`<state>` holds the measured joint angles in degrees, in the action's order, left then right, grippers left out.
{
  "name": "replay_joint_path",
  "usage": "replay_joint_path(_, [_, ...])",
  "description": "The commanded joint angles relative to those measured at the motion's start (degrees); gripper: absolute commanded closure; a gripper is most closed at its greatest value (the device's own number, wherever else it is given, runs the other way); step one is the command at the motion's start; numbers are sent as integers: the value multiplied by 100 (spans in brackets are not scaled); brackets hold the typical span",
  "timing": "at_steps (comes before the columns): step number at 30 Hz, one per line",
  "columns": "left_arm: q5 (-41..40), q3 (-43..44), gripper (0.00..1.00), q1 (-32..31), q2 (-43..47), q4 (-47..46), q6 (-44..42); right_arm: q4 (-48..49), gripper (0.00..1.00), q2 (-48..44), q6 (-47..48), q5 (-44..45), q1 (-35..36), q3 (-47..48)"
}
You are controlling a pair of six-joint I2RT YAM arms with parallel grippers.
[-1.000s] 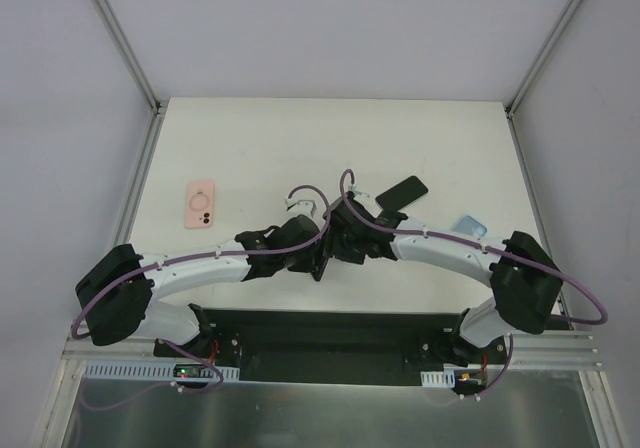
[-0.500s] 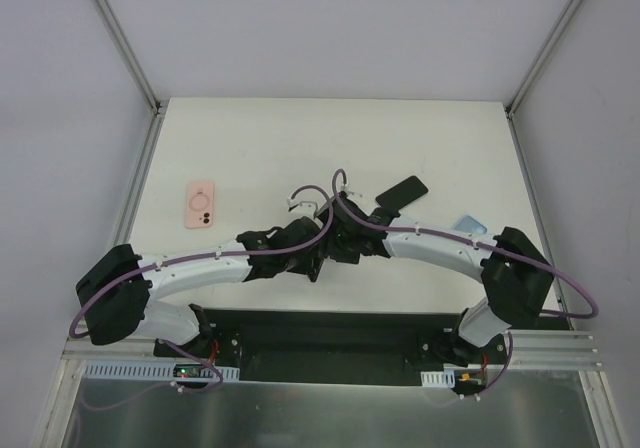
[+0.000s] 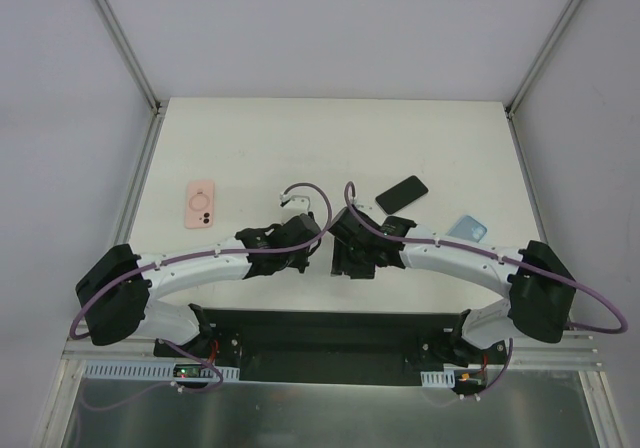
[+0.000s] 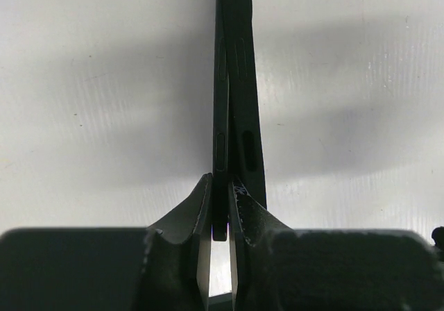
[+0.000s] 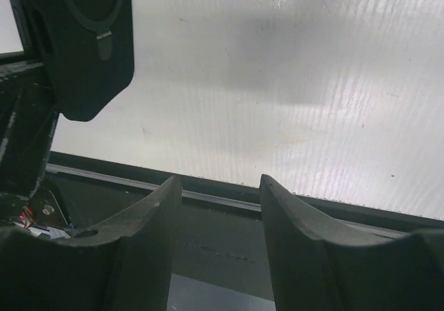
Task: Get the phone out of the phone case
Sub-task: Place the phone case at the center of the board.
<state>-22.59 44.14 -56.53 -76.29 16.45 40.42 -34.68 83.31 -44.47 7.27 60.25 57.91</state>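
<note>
My left gripper (image 4: 220,186) is shut on the black phone in its black case (image 4: 234,82), holding it edge-on above the white table. In the left wrist view two thin black layers lie side by side, and the fingers pinch the left one. In the top view my left gripper (image 3: 316,250) sits near the table's front middle. My right gripper (image 3: 346,262) is just to its right, open and empty. In the right wrist view the case's black back with a ring (image 5: 83,33) hangs at the upper left, apart from my right gripper (image 5: 220,186).
A bare black phone (image 3: 401,192) lies behind the right arm. A light blue case (image 3: 467,229) lies to its right and a pink case with a ring (image 3: 200,205) at the left. The black base rail (image 5: 229,234) runs along the table's near edge.
My right gripper has drawn back from the held phone toward the near edge and now stands open. The left gripper has kept its hold and barely moved.
</note>
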Motion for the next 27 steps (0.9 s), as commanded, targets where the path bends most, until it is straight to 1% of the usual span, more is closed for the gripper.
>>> replay_joint_path(1, [-562, 156, 100, 46, 71, 157, -131, -215, 49, -43, 35, -208, 22, 1])
replay_joint_path(7, [-545, 95, 100, 37, 141, 131, -149, 92, 49, 98, -35, -305, -4, 97])
replay_joint_path(10, [-501, 7, 100, 46, 184, 52, -236, 417, 48, 203, -193, -463, -66, 133])
replay_joint_path(13, [-422, -116, 100, 46, 281, -62, -360, 1004, 49, 160, -483, -629, -136, -69])
replay_joint_path(15, [-378, -186, 100, 46, 343, -159, -404, 1199, 49, 98, -615, -665, -171, -245])
replay_joint_path(19, [-124, -414, 100, 55, 527, -414, -439, 1349, 49, 203, -581, -648, -145, -219])
replay_joint_path(27, [-53, -547, 100, 46, 685, -432, -491, 1683, 49, 344, -625, -569, -250, -175])
